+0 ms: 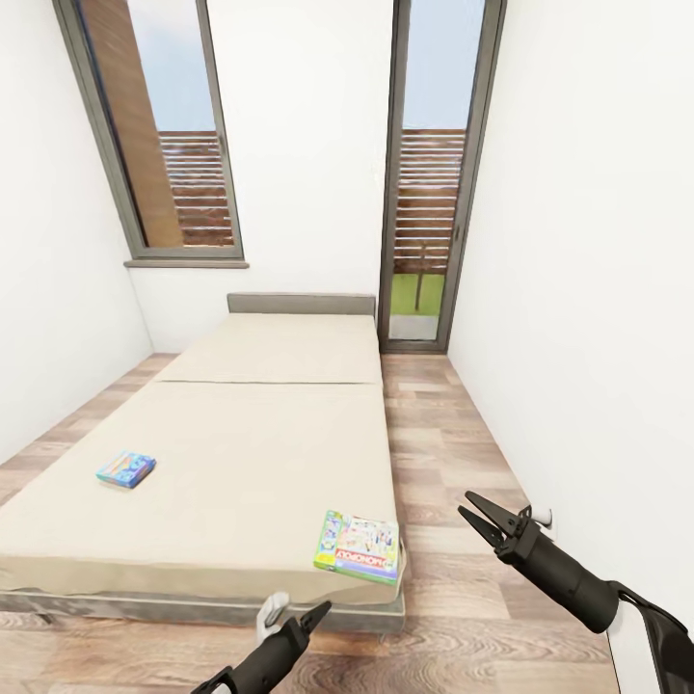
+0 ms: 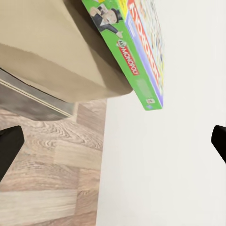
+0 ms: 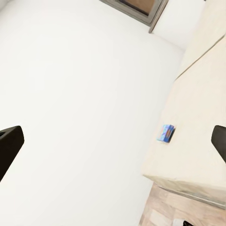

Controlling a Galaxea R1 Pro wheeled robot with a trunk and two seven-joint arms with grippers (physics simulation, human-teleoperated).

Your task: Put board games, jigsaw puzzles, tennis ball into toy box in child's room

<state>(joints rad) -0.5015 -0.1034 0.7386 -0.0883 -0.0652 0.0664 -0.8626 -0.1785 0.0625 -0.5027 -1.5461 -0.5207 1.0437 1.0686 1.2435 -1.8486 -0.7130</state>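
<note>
The Monopoly box lies flat on the bed's near right corner, its edge slightly overhanging; the small blue game sits well apart, near the left edge. My left gripper hovers just below that corner, fingers spread and empty; my right gripper is likewise parted, holding nothing, over the floor. I'd judge the overhang the best purchase: slide one finger under, pinch the box's edge squarely.

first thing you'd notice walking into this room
The wide beige bed running from the near foreground to the far wall. Two bright game boxes stand out on it: the Monopoly box at its near right corner, overhanging slightly, and a small blue box near its left edge.
</note>
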